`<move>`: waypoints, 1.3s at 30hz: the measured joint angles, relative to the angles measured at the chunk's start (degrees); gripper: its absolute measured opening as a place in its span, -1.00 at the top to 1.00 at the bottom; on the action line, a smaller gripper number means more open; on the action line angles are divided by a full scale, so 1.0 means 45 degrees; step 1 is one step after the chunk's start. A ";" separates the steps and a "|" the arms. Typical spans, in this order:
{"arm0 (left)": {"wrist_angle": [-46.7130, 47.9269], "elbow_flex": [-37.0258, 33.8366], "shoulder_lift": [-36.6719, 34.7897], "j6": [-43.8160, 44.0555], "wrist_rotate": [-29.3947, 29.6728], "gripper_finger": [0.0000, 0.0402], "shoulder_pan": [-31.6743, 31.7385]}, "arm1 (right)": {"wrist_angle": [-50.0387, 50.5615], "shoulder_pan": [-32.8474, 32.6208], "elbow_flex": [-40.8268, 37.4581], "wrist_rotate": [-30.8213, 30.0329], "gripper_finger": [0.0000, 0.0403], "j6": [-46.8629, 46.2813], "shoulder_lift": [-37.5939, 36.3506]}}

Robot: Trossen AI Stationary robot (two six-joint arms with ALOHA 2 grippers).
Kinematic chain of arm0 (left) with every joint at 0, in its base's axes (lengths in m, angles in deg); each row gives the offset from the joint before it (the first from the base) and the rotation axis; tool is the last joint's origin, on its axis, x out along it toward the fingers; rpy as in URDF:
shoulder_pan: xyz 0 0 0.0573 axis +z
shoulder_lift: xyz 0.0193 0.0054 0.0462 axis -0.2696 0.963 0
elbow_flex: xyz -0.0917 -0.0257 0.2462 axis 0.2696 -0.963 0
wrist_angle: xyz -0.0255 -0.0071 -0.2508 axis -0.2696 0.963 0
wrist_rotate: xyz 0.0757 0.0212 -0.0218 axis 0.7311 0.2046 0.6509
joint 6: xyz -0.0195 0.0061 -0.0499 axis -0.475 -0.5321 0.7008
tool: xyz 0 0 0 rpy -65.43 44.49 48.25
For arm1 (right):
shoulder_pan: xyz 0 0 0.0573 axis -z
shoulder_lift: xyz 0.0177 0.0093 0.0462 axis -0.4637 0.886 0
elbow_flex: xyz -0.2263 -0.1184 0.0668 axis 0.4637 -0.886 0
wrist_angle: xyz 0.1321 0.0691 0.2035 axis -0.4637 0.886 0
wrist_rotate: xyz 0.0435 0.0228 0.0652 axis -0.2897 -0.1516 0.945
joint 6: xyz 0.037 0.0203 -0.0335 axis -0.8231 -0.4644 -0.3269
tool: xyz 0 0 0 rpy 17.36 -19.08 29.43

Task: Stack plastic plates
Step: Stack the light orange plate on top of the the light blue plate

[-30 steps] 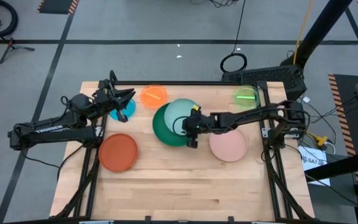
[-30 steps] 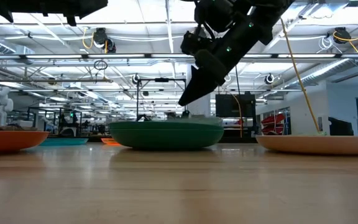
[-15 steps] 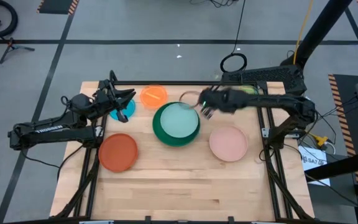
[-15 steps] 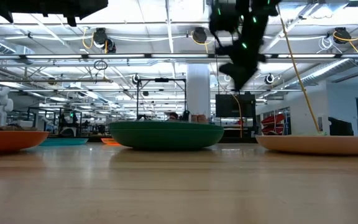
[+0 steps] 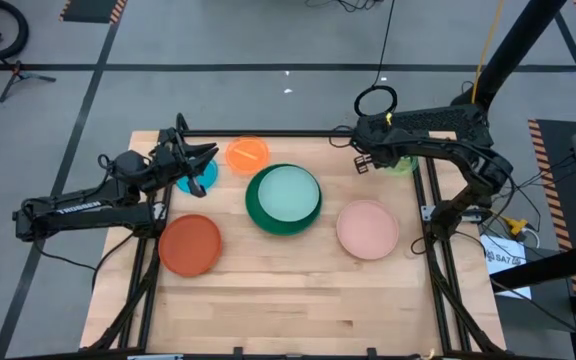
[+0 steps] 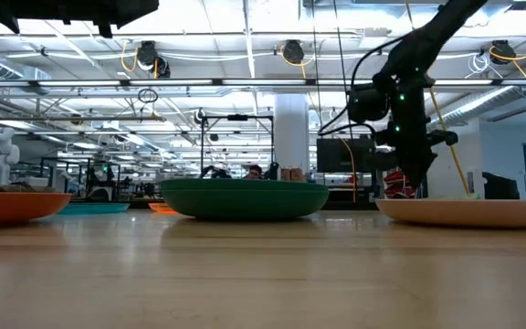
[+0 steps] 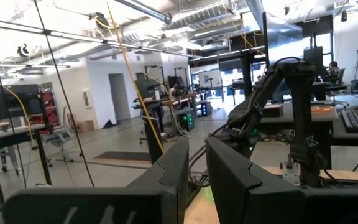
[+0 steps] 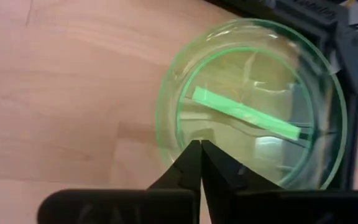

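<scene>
My right gripper (image 8: 199, 144) is shut and points down over the small lime green plate (image 8: 253, 106), just inside its rim, at the table's far right (image 5: 402, 163). The pale mint plate (image 5: 289, 193) lies inside the large dark green plate (image 5: 258, 205) at mid table. The pink plate (image 5: 368, 229), orange-red plate (image 5: 190, 244), small orange plate (image 5: 247, 153) and translucent blue plate (image 5: 198, 180) rest flat on the wood. My left gripper (image 5: 211, 155) hovers above the blue plate, open by a narrow gap (image 7: 196, 168), with nothing between its fingers. My right gripper's shut fingertips (image 8: 194, 149) stand over the lime green plate's floor close to its rim (image 8: 185, 134), coming from above at a slant. I cannot tell whether they touch the plate, which lies flat on the table.
A dark frame rail (image 5: 268, 133) runs along the table's far edge, and another (image 8: 347, 93) passes right beside the lime green plate. Bare wood (image 5: 288, 300) fills the near half of the table.
My right gripper has swung from above the dark green plate toward the table's far right corner, rolling and tipping as it went, and now points down at the lime green plate. The mint plate stays in the dark green plate.
</scene>
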 joint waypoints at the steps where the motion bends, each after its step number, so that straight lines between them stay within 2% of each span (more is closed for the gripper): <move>1: 0.0000 0.0000 0.0000 -0.0014 0.0000 0.68 0.0000 | -0.0197 0.0070 -0.0121 0.0047 0.99 0.0086 -0.0007; 16: 0.0000 0.0000 0.0000 -0.0010 0.0000 0.68 0.0000 | -0.4142 0.0417 -0.2351 -0.0223 1.00 0.0326 -0.0007; 26: 0.0000 0.0000 0.0000 -0.0029 0.0000 0.68 0.0000 | -0.5288 0.0402 -0.2533 0.0518 1.00 -0.0111 0.0013; 32: 0.0000 0.0000 0.0000 -0.0030 0.0004 0.68 0.0000 | -0.6759 0.0218 -0.2450 0.2482 1.00 -0.0005 0.0013; 36: 0.0005 0.0000 0.0000 -0.0029 0.0001 0.68 0.0000 | -0.6686 -0.0221 -0.1871 0.2491 1.00 0.0295 -0.0286; 39: 0.0005 0.0000 0.0000 -0.0019 0.0005 0.68 0.0005 | -0.6127 -0.0692 -0.1424 0.3349 1.00 0.0730 -0.0815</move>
